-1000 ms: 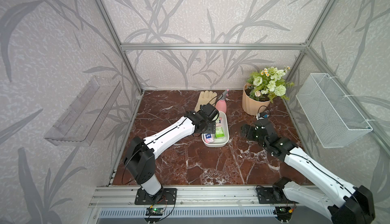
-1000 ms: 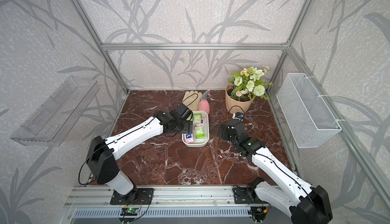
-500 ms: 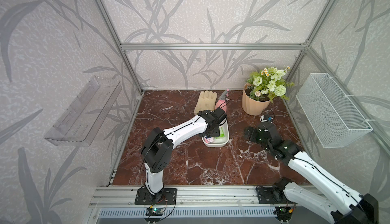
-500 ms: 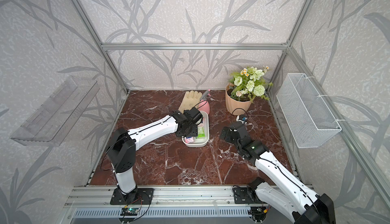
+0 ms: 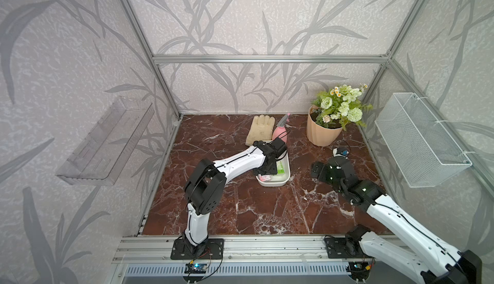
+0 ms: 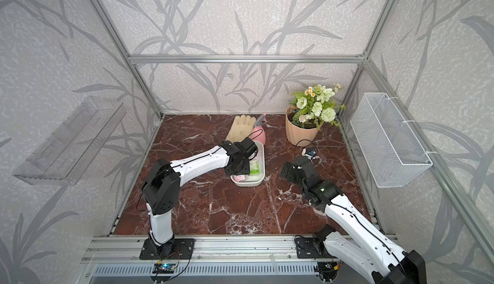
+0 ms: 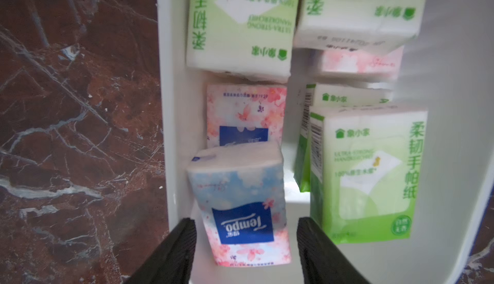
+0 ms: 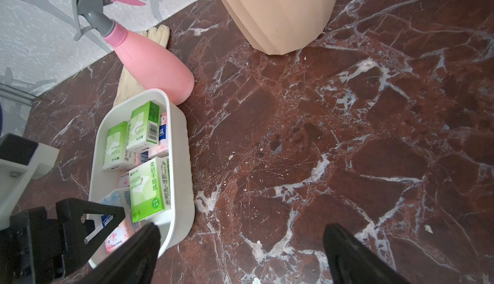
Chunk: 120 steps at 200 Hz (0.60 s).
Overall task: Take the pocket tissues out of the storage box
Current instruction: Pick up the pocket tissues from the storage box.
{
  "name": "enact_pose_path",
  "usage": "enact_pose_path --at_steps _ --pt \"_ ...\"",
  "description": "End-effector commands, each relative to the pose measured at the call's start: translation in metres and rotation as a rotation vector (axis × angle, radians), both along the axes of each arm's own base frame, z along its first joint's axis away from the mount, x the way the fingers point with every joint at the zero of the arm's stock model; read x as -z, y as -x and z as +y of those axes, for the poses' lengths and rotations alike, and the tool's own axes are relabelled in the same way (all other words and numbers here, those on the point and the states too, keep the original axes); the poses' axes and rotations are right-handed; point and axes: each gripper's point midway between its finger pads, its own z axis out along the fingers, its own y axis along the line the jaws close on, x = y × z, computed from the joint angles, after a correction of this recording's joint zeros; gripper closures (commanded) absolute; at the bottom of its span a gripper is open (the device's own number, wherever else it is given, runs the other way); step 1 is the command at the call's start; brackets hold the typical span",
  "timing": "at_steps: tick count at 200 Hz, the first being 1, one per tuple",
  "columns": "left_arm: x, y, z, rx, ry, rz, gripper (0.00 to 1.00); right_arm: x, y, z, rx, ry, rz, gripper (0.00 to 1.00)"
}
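Several pocket tissues (image 7: 240,20), small flat packets, some green-and-white and some pale pink with a dark blue label, lie jumbled in a white, rounded-rectangular, shallow plastic storage box (image 7: 167,109). Every packet in view is inside it. The box stands near the middle of a red-brown, marble-patterned table (image 5: 267,210), just in front of a pink spray bottle with a grey trigger (image 8: 152,66). A cream glove (image 5: 260,129) lies flat beside the bottle. A peach-coloured pot of green and white flowers (image 5: 320,133) stands at the back of the table, to the right.

The left arm reaches across to the box, and the left gripper (image 7: 246,222) is lowered into the end nearer the robot. Its two black fingers are partly open on either side of one tilted pale pink packet with a blue Tempo label (image 7: 238,202). A sliver of white box shows between each finger and the packet, so nothing is clamped.

The right gripper (image 8: 242,226) is spread wide and holds nothing. It hangs well above bare table just to the right of the box.
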Motion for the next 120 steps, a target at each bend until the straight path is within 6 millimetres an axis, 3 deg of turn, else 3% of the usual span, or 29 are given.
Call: enact_pose_path --at_steps 1,120 --pt "0.000 -0.004 0.002 -0.014 -0.012 0.003 0.34 0.004 0.004 -0.005 0.018 0.019 0.004 0.01" --pt "0.022 -0.008 -0.013 0.025 0.009 0.075 0.32 0.008 0.000 -0.002 0.013 0.020 0.010 0.01"
